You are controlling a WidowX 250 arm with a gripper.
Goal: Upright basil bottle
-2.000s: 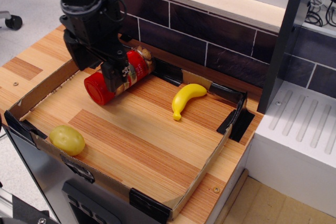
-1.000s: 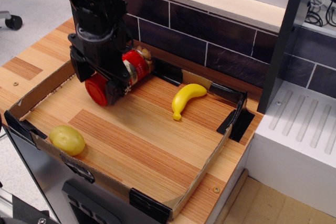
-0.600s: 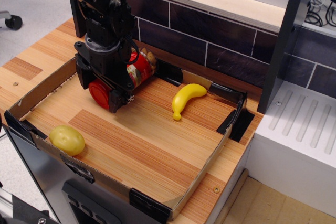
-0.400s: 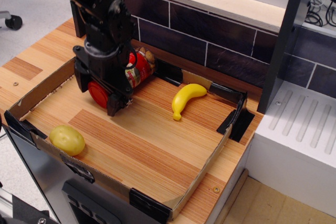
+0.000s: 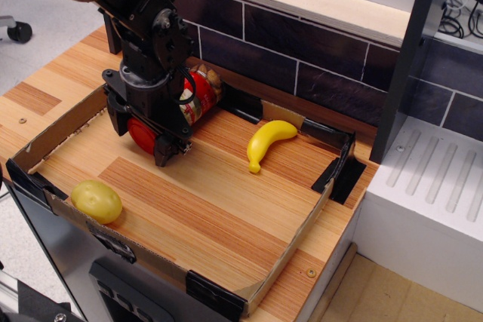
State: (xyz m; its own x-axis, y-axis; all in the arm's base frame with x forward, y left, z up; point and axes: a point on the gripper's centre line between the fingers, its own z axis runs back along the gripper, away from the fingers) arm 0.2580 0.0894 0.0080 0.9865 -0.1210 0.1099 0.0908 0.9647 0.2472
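Observation:
The basil bottle (image 5: pixel 199 100) lies on its side at the back left of the cardboard tray (image 5: pixel 59 130), its red cap (image 5: pixel 143 133) pointing to the front left. My gripper (image 5: pixel 140 141) has come down from above and straddles the cap end, one black finger on each side. The jaws look open, with a small gap to the cap. The arm hides the middle of the bottle.
A yellow banana (image 5: pixel 267 142) lies right of the bottle in the tray. A yellow-green lump (image 5: pixel 96 200) sits in the front left corner. A dark tiled wall (image 5: pixel 302 43) runs behind, and a dark post (image 5: pixel 406 50) and a white unit (image 5: pixel 430 201) stand on the right.
My gripper has moved down and to the front left along the bottle, from over its label to around the cap. The bottle has stayed lying in place.

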